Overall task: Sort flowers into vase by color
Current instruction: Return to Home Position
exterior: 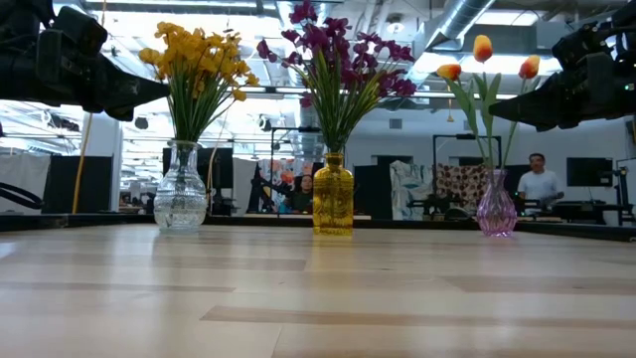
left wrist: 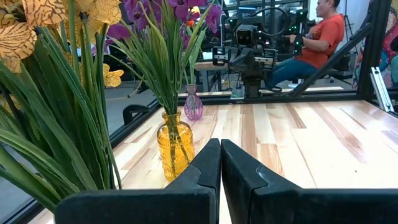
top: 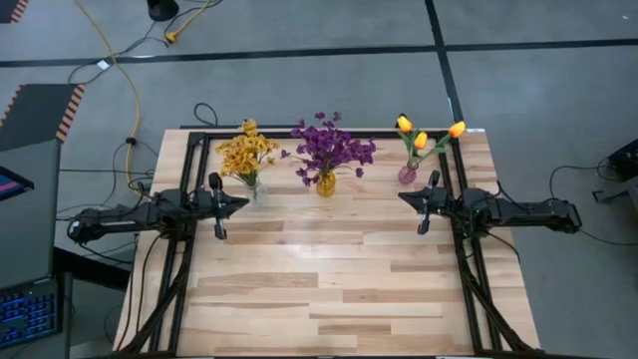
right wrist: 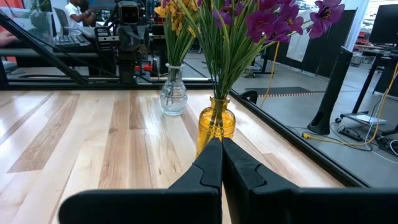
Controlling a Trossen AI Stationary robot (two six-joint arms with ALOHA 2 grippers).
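Bright, even overhead light; faint shadows

No writing, label or number can be read anywhere.

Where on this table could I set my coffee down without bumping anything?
The whole near half of the table is bare wood, as is the strip between the left hand and right hand. The far edge is crowded: clear vase, yellow vase and purple vase stand in a row.
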